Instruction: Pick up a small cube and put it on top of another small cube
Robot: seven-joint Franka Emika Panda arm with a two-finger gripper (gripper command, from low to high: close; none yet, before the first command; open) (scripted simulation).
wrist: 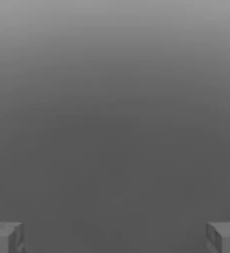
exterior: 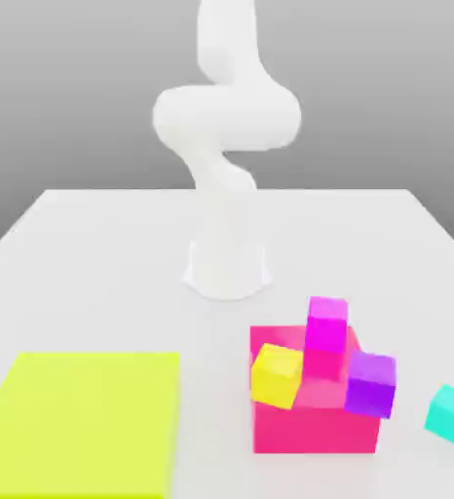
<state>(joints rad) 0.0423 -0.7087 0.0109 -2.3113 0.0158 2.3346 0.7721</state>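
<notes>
Yellow-green slab (exterior: 80,424) and arm (exterior: 227,117) cropped by edges

You are looking at a broad, pale tabletop (exterior: 104,263), nearly white. In the exterior view you see its far edge run straight and level across the scene, and its two sides slant outward as they come toward you. Beyond that edge you have a plain grey backdrop (exterior: 367,97), smooth and even, paler high up and darker lower down, toward the tabletop's sides. In the hand view you face more smooth grey, lightest along one edge and deepening gradually to a dark charcoal. Your light falls bright and flat on the tabletop.
</notes>
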